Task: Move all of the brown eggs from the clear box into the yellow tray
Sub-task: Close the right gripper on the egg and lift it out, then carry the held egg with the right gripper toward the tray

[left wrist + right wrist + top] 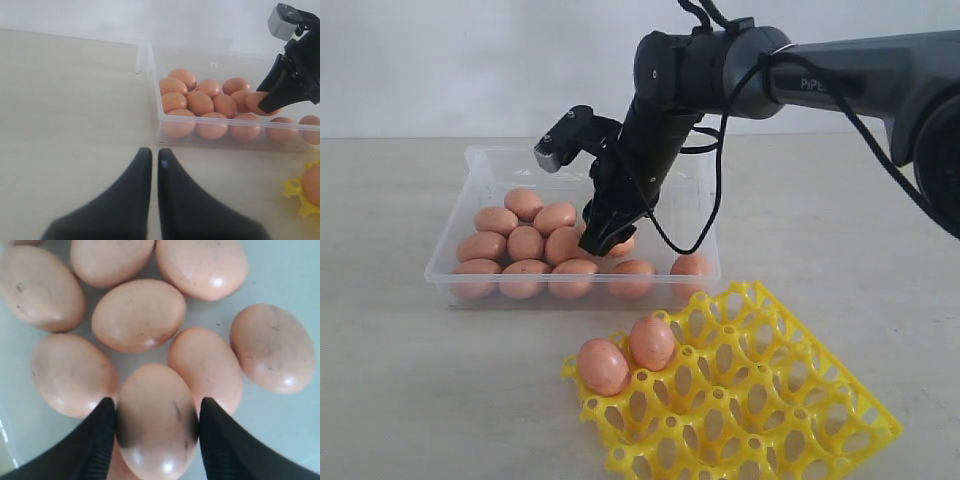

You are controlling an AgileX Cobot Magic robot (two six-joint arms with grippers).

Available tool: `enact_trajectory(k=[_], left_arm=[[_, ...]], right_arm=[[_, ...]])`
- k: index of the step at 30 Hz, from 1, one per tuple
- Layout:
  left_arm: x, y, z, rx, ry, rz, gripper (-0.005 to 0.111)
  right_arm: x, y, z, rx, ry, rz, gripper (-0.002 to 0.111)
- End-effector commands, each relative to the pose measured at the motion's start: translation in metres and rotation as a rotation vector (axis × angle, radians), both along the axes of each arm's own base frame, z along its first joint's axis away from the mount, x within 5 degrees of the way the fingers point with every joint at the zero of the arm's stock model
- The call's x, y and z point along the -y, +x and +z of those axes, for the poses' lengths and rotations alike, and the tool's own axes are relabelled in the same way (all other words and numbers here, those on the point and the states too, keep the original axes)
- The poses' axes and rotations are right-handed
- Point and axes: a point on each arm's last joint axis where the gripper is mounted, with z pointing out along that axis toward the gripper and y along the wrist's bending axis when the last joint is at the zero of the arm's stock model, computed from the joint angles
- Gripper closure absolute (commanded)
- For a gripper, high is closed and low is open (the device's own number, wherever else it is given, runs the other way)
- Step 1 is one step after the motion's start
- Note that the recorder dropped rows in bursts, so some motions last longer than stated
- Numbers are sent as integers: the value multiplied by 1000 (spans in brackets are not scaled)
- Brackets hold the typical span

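Pale tabletop (400, 400): right gripper (156, 402) pinches one egg (155, 440) in the clear box (450, 225), presumably for the yellow tray (800, 400). Left gripper (151, 152) sits closed, parked aside.

Orange-brown eggs (525, 243), clear box (490, 170), bright yellow lattice tray (800, 400), black right end effector (156, 405)

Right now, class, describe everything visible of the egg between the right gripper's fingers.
The gripped egg is a smooth, matte orange-brown oval with faint dark specks and a small glossy highlight. It sits lengthwise between the right gripper's black fingers, which press its two sides, inside the clear box among other eggs.
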Motion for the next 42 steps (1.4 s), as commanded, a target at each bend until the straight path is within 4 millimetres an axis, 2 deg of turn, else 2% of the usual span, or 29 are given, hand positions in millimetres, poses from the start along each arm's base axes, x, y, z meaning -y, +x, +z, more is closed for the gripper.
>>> enact_trajectory(k=[1,7,13,21,26,33,34,39,42], left_arm=[[0,1,-1,2,8,-2,103],[0,1,-1,2,8,-2,103],[0,1,-1,2,8,-2,103],[0,1,-1,2,8,-2,103],[0,1,-1,2,8,-2,103],[0,1,-1,2,8,-2,103],[0,1,-1,2,8,-2,103],[0,1,-1,2,8,-2,103],[0,1,-1,2,8,-2,103]], right_arm=[[-3,6,9,52,75,-92,108],[-5,15,15,95,191,-252,108],[-4,22,22,57,358,-371,108],[-1,13,28,50,383,-397,108],[18,-11,21,82,363,-456,108],[50,-50,36,276,423,-585,108],[57,-58,44,323,447,-612,108],[95,-102,59,497,583,-837,108],[112,-134,56,524,674,-903,108]])
